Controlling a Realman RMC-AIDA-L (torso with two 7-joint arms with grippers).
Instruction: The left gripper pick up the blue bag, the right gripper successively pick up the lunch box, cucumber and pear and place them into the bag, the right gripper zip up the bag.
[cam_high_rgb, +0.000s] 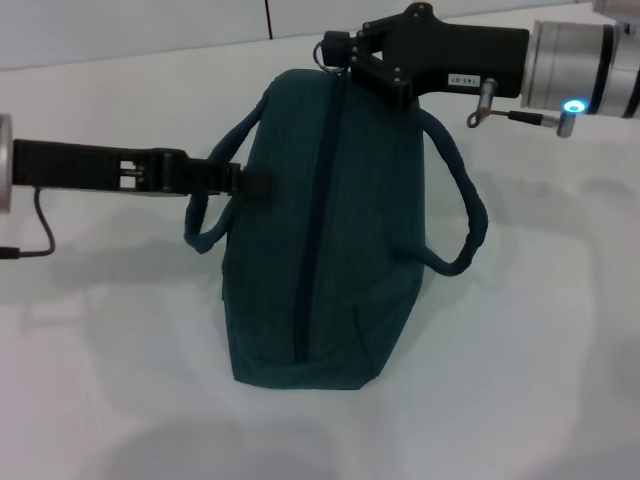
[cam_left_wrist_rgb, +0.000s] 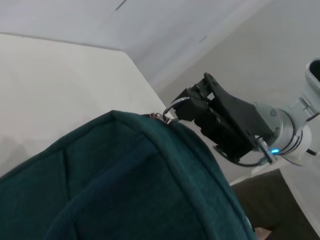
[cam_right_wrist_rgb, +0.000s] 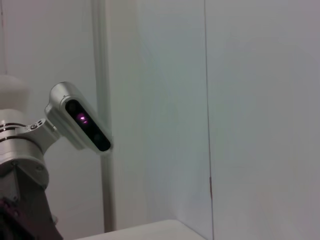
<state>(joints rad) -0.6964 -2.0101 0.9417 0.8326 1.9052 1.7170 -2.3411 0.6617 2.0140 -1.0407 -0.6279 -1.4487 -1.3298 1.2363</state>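
The blue bag (cam_high_rgb: 330, 240) looks zipped, no food visible; left gripper (cam_high_rgb: 250, 183) jaws are part open beside its handle (cam_high_rgb: 215, 195), right gripper (cam_high_rgb: 345, 55) jaws clamp the zipper ring (cam_left_wrist_rgb: 172, 107).

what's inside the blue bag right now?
Cannot tell: the bag looks zipped shut along its top, hiding any contents. The right end effector is at the zipper pull ring.
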